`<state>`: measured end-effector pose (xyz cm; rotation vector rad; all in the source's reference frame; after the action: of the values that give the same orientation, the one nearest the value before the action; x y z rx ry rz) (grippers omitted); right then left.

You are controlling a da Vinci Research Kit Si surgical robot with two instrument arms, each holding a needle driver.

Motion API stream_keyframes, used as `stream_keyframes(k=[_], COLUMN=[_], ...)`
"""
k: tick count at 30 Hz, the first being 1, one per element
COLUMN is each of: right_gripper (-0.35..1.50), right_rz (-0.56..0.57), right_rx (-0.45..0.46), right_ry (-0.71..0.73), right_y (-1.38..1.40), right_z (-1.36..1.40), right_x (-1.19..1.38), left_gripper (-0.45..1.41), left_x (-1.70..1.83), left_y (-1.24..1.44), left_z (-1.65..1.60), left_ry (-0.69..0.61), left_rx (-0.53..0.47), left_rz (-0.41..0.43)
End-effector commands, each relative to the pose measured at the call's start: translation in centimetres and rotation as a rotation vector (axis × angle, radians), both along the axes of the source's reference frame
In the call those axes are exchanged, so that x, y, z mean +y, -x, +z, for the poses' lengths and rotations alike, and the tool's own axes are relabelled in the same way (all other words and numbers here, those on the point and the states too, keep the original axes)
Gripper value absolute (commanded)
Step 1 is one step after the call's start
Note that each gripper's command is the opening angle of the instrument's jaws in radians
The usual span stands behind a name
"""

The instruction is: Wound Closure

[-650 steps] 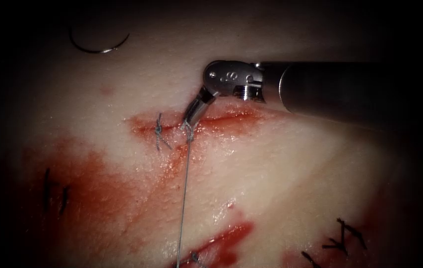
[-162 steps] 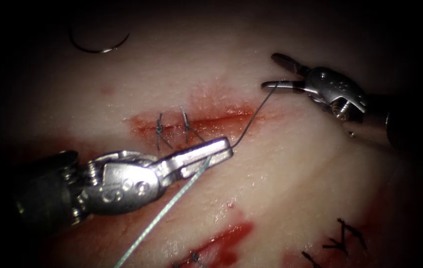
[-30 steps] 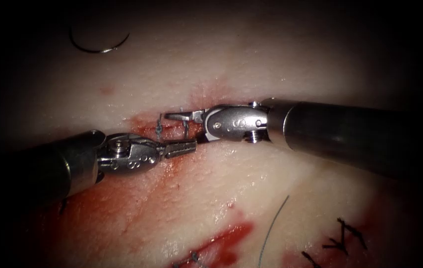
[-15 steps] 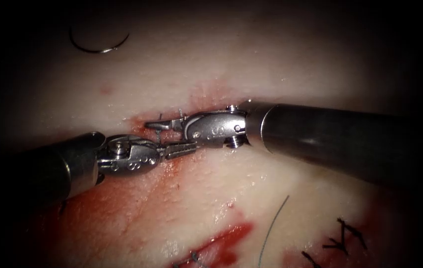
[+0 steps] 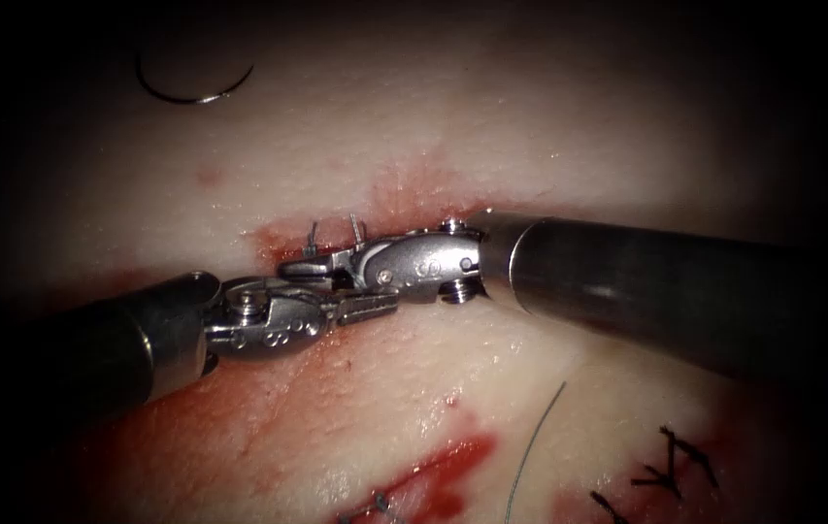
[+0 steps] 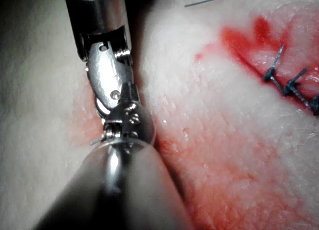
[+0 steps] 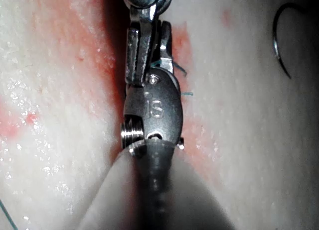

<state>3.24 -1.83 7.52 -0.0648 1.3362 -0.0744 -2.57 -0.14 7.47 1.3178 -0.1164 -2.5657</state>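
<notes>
The cut runs across the tissue, and both tools meet over it. Two stitches cross it, and their thread ends stand up just behind the tools. My right tool lies along the cut with its jaws shut beside those ends; I see nothing between them. My left tool sits just in front of it, jaws shut, with nothing visible in them. The curved needle lies free on the tissue at the far upper left, away from the cut and held by neither tool.
A loose cut piece of thread lies on the tissue at the lower right. A second red cut and dark older stitches sit near the bottom edge. Red fluid stains the tissue at lower left.
The right tool has shifted slightly down and its jaws have closed. The left tool shifted slightly right and down. Needle and loose thread lie unchanged.
</notes>
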Motion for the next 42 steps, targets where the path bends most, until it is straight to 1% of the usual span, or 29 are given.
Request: stream_keyframes(k=[1,2,3,4,5,6,8,9,10,13,16,19,20,21,24,26,28,29,30,31,32,33,34,35,36,37,38,40,42], right_gripper=[-0.35,0.58,1.03,1.03,1.26,1.45,1.48,1.48,1.48,1.48,1.48,1.48,1.48,1.48,1.48,1.48,1.48,1.48,1.48,1.48,1.48,1.48,1.48,1.48,1.48,1.48,1.48,1.48,1.48], right_rz=[0.0,0.0,0.006,0.006,0.014,0.037,0.077,0.075,0.075,0.101,0.124,0.145,0.158,0.187,0.226,0.239,0.248,0.247,0.247,0.248,0.246,0.246,0.241,0.237,0.237,0.233,0.232,0.232,0.234], right_rx=[0.0,0.0,-0.001,-0.001,-0.007,-0.007,-0.001,0.014,0.014,-0.006,-0.026,-0.045,-0.047,-0.044,-0.052,-0.06,-0.064,-0.063,-0.063,-0.062,-0.06,-0.06,-0.059,-0.056,-0.056,-0.061,-0.064,-0.064,-0.063], right_ry=[0.002,-0.007,-0.026,-0.026,-0.051,-0.087,-0.116,-0.13,-0.13,-0.139,-0.153,-0.167,-0.176,-0.181,-0.178,-0.178,-0.176,-0.175,-0.175,-0.172,-0.163,-0.163,-0.173,-0.173,-0.173,-0.179,-0.179,-0.179,-0.184], right_y=[-0.09,-0.07,-0.05,-0.05,-0.03,0.0,0.08,0.23,0.23,0.49,0.78,1.08,1.17,1.34,1.52,1.57,1.57,1.55,1.55,1.52,1.47,1.47,1.42,1.4,1.4,1.37,1.36,1.36,1.36], right_z=[0.06,0.05,0.03,0.03,0.02,-0.02,-0.07,-0.16,-0.16,-0.27,-0.38,-0.46,-0.48,-0.52,-0.54,-0.54,-0.51,-0.51,-0.51,-0.49,-0.46,-0.46,-0.44,-0.44,-0.44,-0.43,-0.43,-0.43,-0.43], right_x=[0.03,0.06,0.07,0.07,0.09,0.12,0.15,0.17,0.17,0.24,0.36,0.5,0.53,0.6,0.66,0.67,0.64,0.63,0.63,0.61,0.58,0.58,0.56,0.55,0.55,0.53,0.53,0.53,0.53], left_gripper=[-0.45,-0.45,-0.45,-0.45,-0.45,-0.45,-0.45,-0.45,-0.45,-0.45,-0.45,-0.45,-0.45,-0.45,-0.45,-0.45,-0.45,-0.45,-0.45,-0.45,-0.45,-0.45,-0.45,-0.45,-0.45,-0.45,-0.45,-0.45,-0.45], left_x=[0.06,0.06,0.05,0.05,0.05,0.04,0.0,-0.03,-0.03,-0.04,0.05,0.16,0.2,0.26,0.36,0.43,0.51,0.51,0.51,0.49,0.44,0.44,0.38,0.35,0.35,0.3,0.26,0.25,0.24], left_y=[0.05,0.04,0.03,0.03,0.01,0.0,-0.07,-0.19,-0.19,-0.41,-0.75,-1.09,-1.19,-1.39,-1.63,-1.78,-1.96,-1.98,-1.98,-2.0,-2.03,-2.03,-2.07,-2.09,-2.09,-2.11,-2.11,-2.11,-2.11], left_z=[0.03,0.01,0.01,0.01,0.0,-0.02,-0.06,-0.15,-0.15,-0.28,-0.44,-0.52,-0.53,-0.53,-0.47,-0.37,-0.09,0.02,0.02,0.18,0.37,0.37,0.56,0.62,0.62,0.73,0.8,0.83,0.84], left_ry=[0.003,0.003,0.003,0.003,0.004,0.005,0.004,0.003,0.003,-0.006,0.006,0.028,0.035,0.047,0.061,0.055,0.043,0.04,0.04,0.004,-0.045,-0.045,-0.108,-0.136,-0.136,-0.183,-0.218,-0.265,-0.276], left_rx=[-0.001,0.0,-0.001,-0.001,0.001,0.004,0.012,0.023,0.023,0.039,0.056,0.073,0.08,0.096,0.124,0.132,0.16,0.16,0.16,0.166,0.233,0.233,0.334,0.362,0.362,0.371,0.34,0.321,0.318], left_rz=[0.0,0.0,0.001,0.001,0.001,0.0,-0.003,-0.005,-0.005,-0.008,-0.05,-0.095,-0.107,-0.138,-0.175,-0.195,-0.251,-0.264,-0.264,-0.293,-0.323,-0.323,-0.343,-0.349,-0.349,-0.35,-0.327,-0.348,-0.354])
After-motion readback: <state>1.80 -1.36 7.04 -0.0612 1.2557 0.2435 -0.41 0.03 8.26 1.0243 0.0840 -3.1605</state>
